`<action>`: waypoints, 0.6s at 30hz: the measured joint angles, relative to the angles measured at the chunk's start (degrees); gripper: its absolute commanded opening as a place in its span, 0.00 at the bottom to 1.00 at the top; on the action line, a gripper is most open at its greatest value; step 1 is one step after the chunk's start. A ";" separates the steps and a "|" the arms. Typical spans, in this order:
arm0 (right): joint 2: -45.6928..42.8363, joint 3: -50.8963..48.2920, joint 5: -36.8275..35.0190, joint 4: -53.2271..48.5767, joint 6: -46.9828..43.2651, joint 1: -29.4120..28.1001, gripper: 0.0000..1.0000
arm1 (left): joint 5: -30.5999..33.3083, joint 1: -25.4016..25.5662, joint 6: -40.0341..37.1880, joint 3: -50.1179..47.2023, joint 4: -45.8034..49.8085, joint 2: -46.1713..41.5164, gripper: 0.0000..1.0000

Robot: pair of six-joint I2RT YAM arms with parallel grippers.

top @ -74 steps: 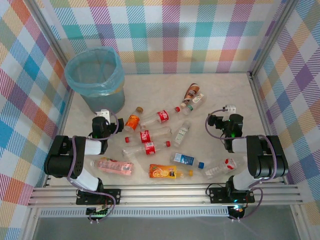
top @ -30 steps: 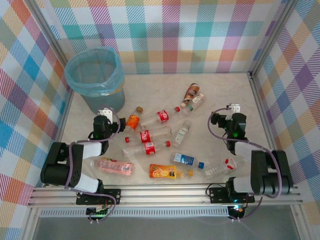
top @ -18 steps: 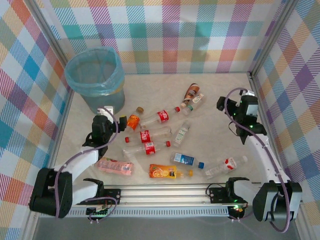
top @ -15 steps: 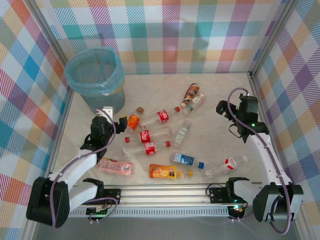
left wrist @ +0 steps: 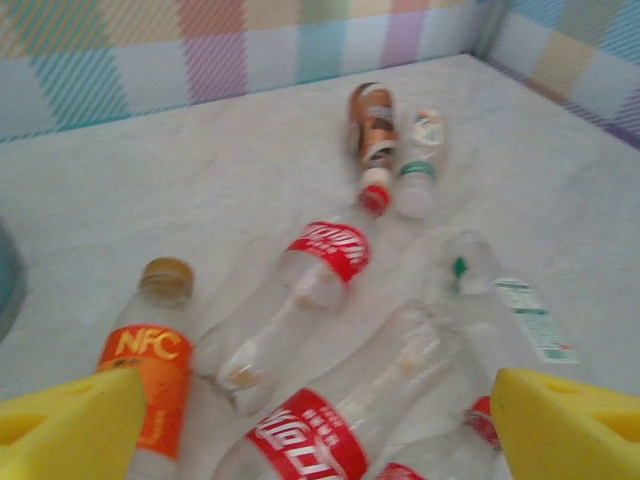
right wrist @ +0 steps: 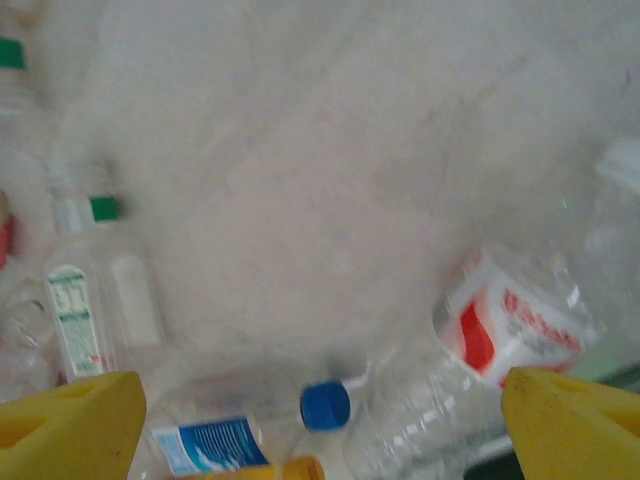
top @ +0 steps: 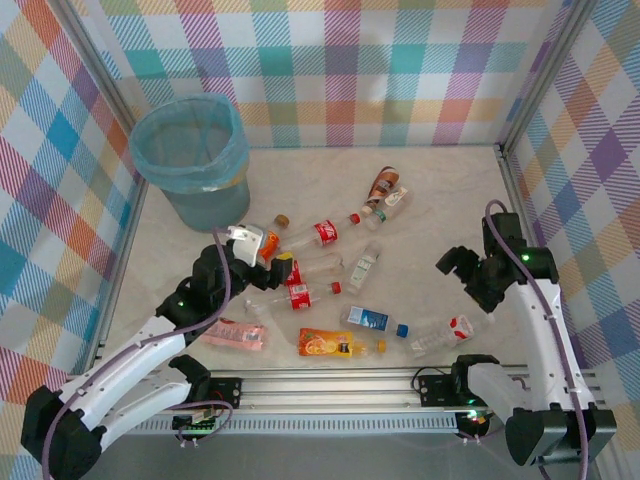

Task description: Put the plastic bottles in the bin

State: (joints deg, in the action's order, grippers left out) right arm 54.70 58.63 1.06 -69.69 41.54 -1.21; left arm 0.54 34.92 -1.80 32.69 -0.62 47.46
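Plastic bottles (top: 300, 294) lie scattered on table (top: 440, 190). Left gripper (left wrist: 316, 410) jaws wide apart, gripping nothing: red-label bottle (left wrist: 305, 437) lies below the gap, orange NFC bottle (left wrist: 150, 365) just beside left finger. Bin (top: 205, 200) upright beyond left gripper. Right gripper (right wrist: 322, 392) jaws also apart: blue-cap bottle (right wrist: 218, 446) below the gap, red-white-label bottle (right wrist: 505, 320) near right finger.

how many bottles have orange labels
2: the NFC bottle beside the left pincer, and an orange bottle lying nearest the front edge. The left arm may hide others.
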 measured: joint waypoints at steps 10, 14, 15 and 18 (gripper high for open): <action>-1.05 -9.38 2.95 -4.94 4.15 -1.11 0.93 | -8.04 2.49 -7.08 12.11 7.04 10.16 0.90; -1.18 -12.55 3.23 -3.82 5.31 -1.84 0.95 | -9.14 3.34 -8.33 14.53 9.53 12.94 0.90; -1.20 -13.33 3.41 -3.39 5.73 -1.95 0.95 | -9.29 3.56 -8.33 14.80 9.75 13.22 0.90; -1.22 -15.54 3.74 -2.16 6.80 -2.49 0.96 | -9.75 4.07 -8.24 14.99 9.77 13.55 0.91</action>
State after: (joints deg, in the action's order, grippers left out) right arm 53.47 43.09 4.80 -71.85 48.34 -3.70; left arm -9.21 38.98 -10.04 47.68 9.15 61.01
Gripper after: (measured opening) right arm 0.955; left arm 0.901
